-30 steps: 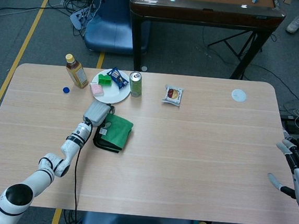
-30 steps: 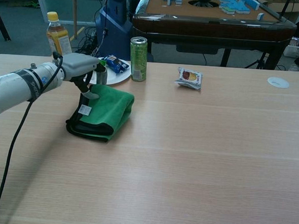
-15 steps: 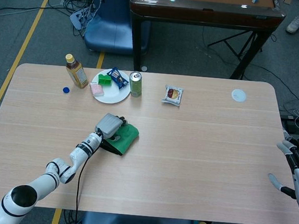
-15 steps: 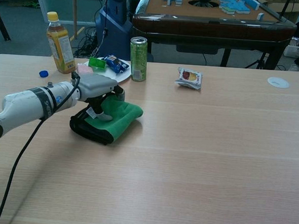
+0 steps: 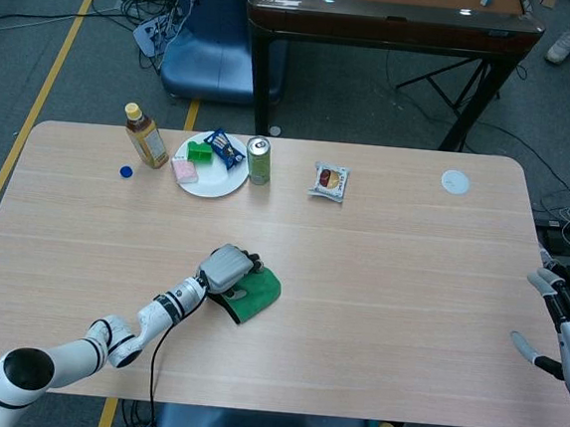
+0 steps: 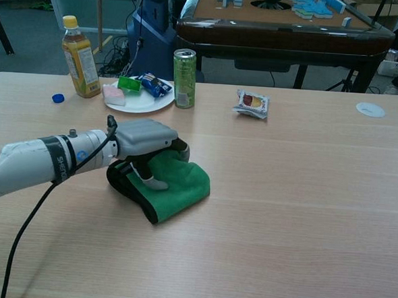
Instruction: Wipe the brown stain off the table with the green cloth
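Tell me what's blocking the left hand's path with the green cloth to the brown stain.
No brown stain shows in either view, so its path cannot be judged. The left hand rests on the green cloth, with bare table around them.

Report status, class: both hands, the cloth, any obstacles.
Left hand pressing on green cloth. Right hand open at the table edge. No brown stain visible. Can and plate stand well behind the cloth.

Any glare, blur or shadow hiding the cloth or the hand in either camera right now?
Head view: even light, no glare; the green cloth and left hand are sharp but small. Chest view: the hand is crisp, its fingers throwing only a soft shadow on the cloth; no brown stain is visible in either.
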